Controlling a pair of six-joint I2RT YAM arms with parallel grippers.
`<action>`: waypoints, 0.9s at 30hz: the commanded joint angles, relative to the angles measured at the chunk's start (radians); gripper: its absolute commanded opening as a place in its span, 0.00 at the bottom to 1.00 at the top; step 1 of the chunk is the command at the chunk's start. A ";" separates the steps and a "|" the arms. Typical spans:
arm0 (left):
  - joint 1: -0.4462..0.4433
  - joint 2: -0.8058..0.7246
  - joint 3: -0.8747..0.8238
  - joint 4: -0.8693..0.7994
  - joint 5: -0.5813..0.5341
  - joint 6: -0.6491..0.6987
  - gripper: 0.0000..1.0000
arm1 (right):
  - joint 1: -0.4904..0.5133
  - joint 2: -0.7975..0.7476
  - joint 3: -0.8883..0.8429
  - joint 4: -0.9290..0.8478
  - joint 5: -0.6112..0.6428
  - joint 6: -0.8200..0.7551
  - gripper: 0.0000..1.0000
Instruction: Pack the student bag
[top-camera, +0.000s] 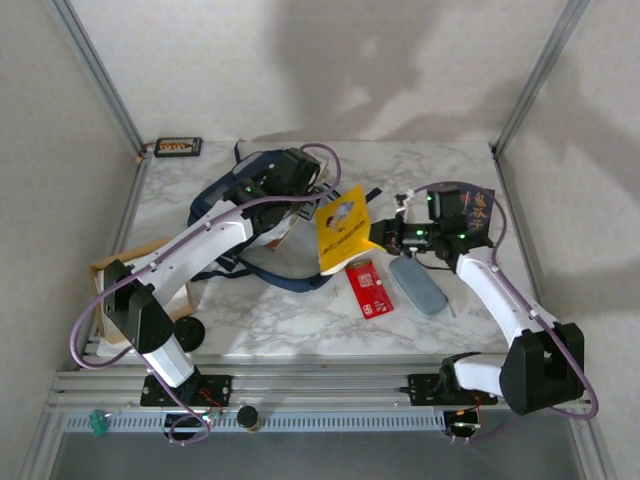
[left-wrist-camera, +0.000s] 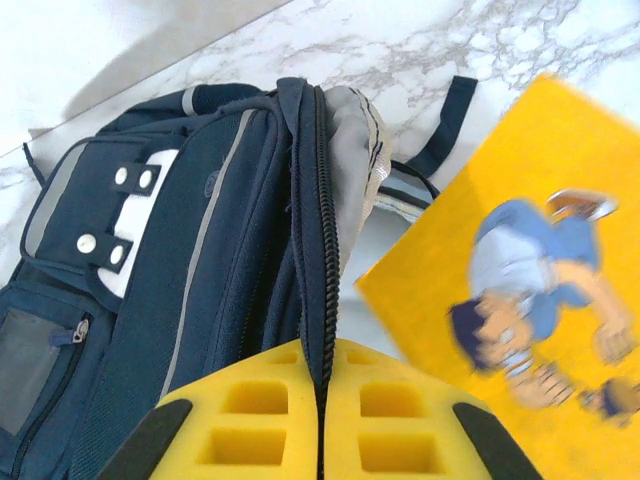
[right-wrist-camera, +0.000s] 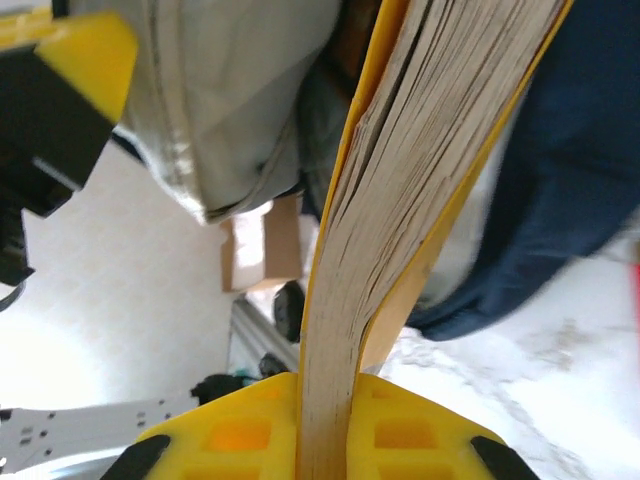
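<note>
Top external view puts the student bag (top-camera: 250, 215) on the table (top-camera: 280, 320), left of the middle and toward the far edge, lying beneath the left arm. The packing looks to be at an early stage, as far as I can judge. The left gripper (left-wrist-camera: 320, 365) has its jaws closed on the bag's zipper edge: the left wrist view shows the black zip teeth running straight down between the two yellow pads. It appears to be holding that edge up so the pale grey lining gapes toward the right. The right gripper (right-wrist-camera: 325, 395) has its jaws clamped tight on a thick yellow book (top-camera: 340, 230), the page block pinched between the pads, and carries it tilted off the table just beside the mouth of the bag. In the right wrist view the book's far end sits close against grey lining and navy fabric, but I cannot tell whether it has entered the opening. So the step in hand reads as an insertion — mouth held, book at the threshold, not yet in. Left to do, by my reading, are a red packet (top-camera: 370, 288) and a grey-blue case (top-camera: 418, 285). They lie flat near the table's middle, right of the bag and nearer the near edge than the book — both apart from either gripper. Whether anything already sits inside the bag is hidden.
</note>
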 joint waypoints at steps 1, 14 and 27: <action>-0.003 -0.063 0.052 0.036 -0.031 0.017 0.00 | 0.087 0.076 0.012 0.312 -0.057 0.098 0.00; 0.015 -0.138 0.051 0.066 -0.013 -0.031 0.00 | 0.235 0.651 0.344 0.447 -0.028 0.013 0.00; 0.054 -0.170 -0.013 0.121 -0.009 -0.078 0.00 | 0.239 0.869 0.687 0.106 0.284 -0.202 0.44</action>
